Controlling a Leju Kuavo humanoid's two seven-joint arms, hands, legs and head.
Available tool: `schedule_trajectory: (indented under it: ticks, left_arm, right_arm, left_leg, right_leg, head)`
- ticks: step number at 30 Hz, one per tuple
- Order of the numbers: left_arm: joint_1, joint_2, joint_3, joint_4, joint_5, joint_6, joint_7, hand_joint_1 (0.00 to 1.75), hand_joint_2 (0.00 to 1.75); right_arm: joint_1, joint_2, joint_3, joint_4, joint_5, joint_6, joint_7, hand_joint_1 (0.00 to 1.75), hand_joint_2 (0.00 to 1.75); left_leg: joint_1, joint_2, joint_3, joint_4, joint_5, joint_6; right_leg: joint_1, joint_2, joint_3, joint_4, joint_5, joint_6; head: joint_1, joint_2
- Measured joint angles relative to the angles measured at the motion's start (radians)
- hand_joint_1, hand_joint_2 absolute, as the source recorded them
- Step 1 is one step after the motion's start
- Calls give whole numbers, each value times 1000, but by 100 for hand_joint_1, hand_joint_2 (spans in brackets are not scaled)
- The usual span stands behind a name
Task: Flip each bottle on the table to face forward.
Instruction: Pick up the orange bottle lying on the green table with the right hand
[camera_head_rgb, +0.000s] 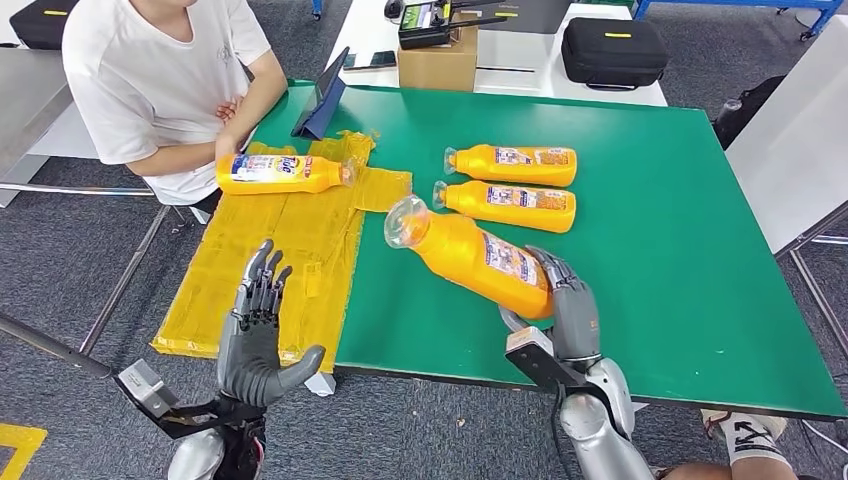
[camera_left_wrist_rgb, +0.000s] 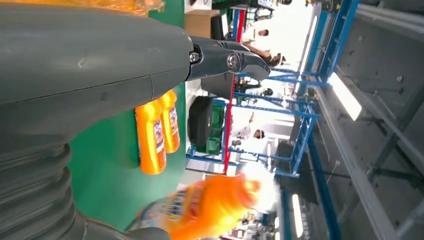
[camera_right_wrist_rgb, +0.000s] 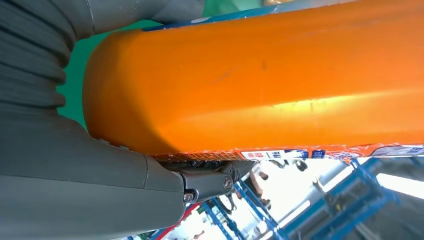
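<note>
My right hand grips the base end of an orange bottle, lifted off the green table with its clear cap tilted up and to the left. The right wrist view has that bottle's orange body pressed against my right hand. Two more orange bottles lie side by side on the table beyond it, labels up. A person's hand holds another orange bottle on the yellow sheet. My left hand hovers over that sheet, fingers spread, holding nothing. The left wrist view shows the left hand and the two lying bottles.
A person in a white shirt sits at the table's far left corner. A propped tablet stands on the far left of the table. Behind are a cardboard box and a black case.
</note>
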Motion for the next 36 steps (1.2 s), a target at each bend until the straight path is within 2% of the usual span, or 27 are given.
schedule_trajectory:
  ticks: [4, 8, 11, 16, 19, 22, 26, 36]
  left_arm:
    - [12, 10, -28, -2, -56, -5, -10, 0, 175]
    - [14, 32, -81, 1, -152, -40, -47, 0, 175]
    - [11, 35, -128, 13, -176, -42, -58, 0, 175]
    - [1, 14, -175, 25, -137, -27, -51, 0, 175]
    - [-6, 2, -194, 25, -82, -14, -32, 0, 175]
    - [-15, -4, -206, 25, 22, -38, -8, 0, 175]
    - [-25, -8, -231, 17, 74, -59, -4, 0, 175]
    - [-26, -6, -254, -8, 52, -45, -26, 0, 175]
  right_arm:
    - [40, 27, -21, -81, -57, 1, -65, 175, 175]
    - [59, 66, -14, -155, -131, 82, -97, 175, 175]
    - [64, 104, 20, -189, -158, 140, -102, 175, 175]
    - [88, 154, 117, -205, -178, 170, -120, 175, 175]
    - [100, 168, 174, -202, -187, 151, -135, 175, 175]
    - [101, 174, 240, -185, -131, 75, -146, 175, 175]
    - [93, 179, 309, -116, -113, 40, -121, 175, 175]
    - [49, 186, 346, 57, -78, 15, -97, 175, 175]
  left_leg:
    - [0, 0, 0, 0, 0, 0]
    - [0, 1, 0, 0, 0, 0]
    - [0, 1, 0, 0, 0, 0]
    - [0, 0, 0, 0, 0, 0]
    - [0, 1, 0, 0, 0, 0]
    - [0, 1, 0, 0, 0, 0]
    - [0, 0, 0, 0, 0, 0]
    - [0, 1, 0, 0, 0, 0]
  right_leg:
    - [0, 0, 0, 0, 0, 0]
    - [0, 0, 0, 0, 0, 0]
    - [0, 0, 0, 0, 0, 0]
    - [0, 0, 0, 0, 0, 0]
    - [0, 0, 0, 0, 0, 0]
    - [0, 0, 0, 0, 0, 0]
    - [0, 0, 0, 0, 0, 0]
    - [0, 0, 0, 0, 0, 0]
  head:
    - [0, 0]
    - [0, 0]
    - [0, 0]
    - [0, 0]
    - [0, 0]
    - [0, 0]
    - [0, 0]
    - [0, 0]
